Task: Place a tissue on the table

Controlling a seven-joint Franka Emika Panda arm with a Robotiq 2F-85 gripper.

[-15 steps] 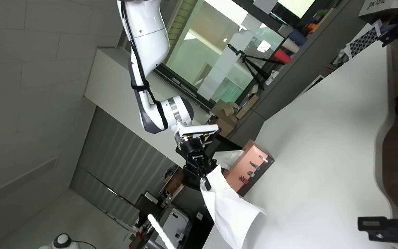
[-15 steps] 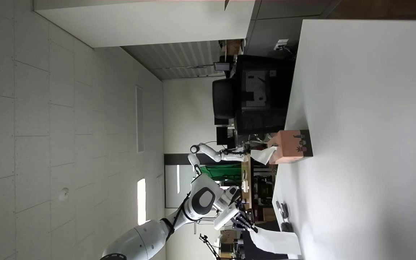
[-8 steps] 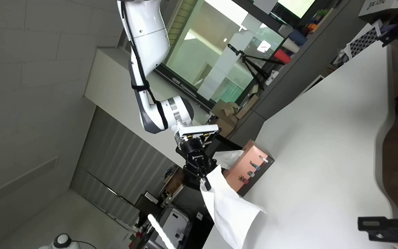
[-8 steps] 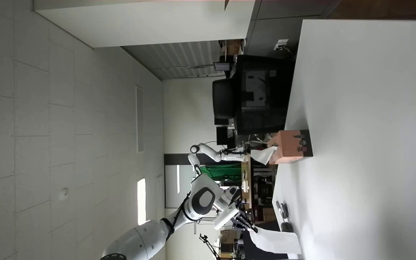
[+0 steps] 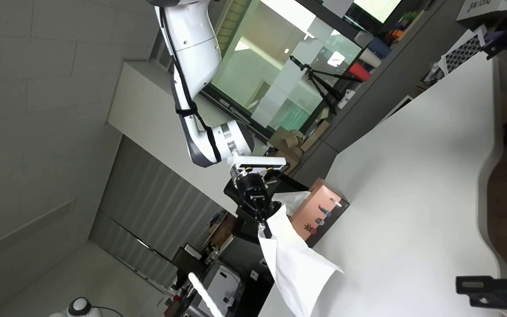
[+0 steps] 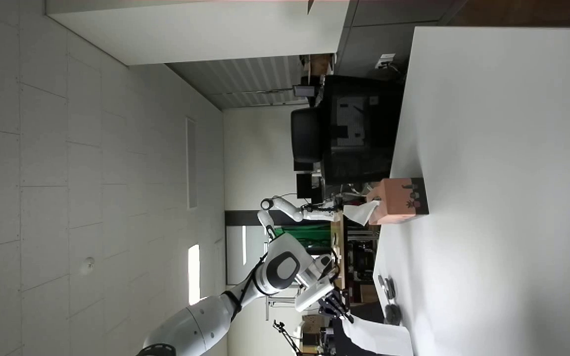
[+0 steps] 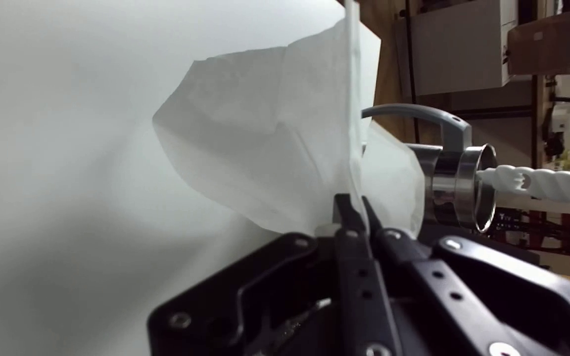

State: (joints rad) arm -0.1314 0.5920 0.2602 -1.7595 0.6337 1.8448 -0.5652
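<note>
My gripper (image 7: 356, 207) pinches the white paper tissue (image 5: 297, 268), which hangs toward the tabletop (image 5: 412, 198), well apart from the plant-patterned tissue box (image 6: 398, 200); I cannot tell whether the tissue's lower edge touches down.

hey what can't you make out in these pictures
Tissue: one end, cut off by the bottom edge in an exterior view.
Its pinched part: hidden between the tool's fingers, wrist view.
Metal jug: base hidden behind the tissue, wrist view.
Dark items near the table's edge: too small to name in an exterior view.
</note>
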